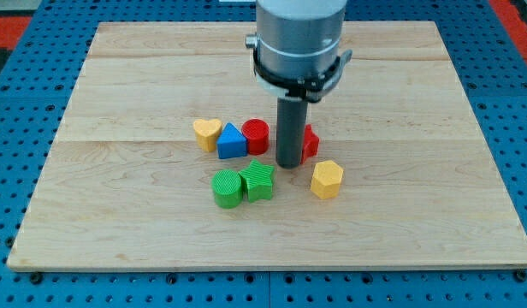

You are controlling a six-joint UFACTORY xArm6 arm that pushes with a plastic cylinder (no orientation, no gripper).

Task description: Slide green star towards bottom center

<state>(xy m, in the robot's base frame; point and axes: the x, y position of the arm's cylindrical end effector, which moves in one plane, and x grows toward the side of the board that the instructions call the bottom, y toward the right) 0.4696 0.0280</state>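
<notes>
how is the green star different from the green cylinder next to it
The green star has a notched, pointed outline; the green cylinder is round. The green star sits toward the view's right, nearer my tip, which is just up and right of it; the green cylinder sits on the view's left, slightly lower. They share the same green colour and similar size, and sit side by side, apparently touching.

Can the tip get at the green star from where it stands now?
Probably yes. My tip stands just to the upper right of the green star, with nothing between them. The green cylinder touches the star's left side, away from the tip.
</notes>
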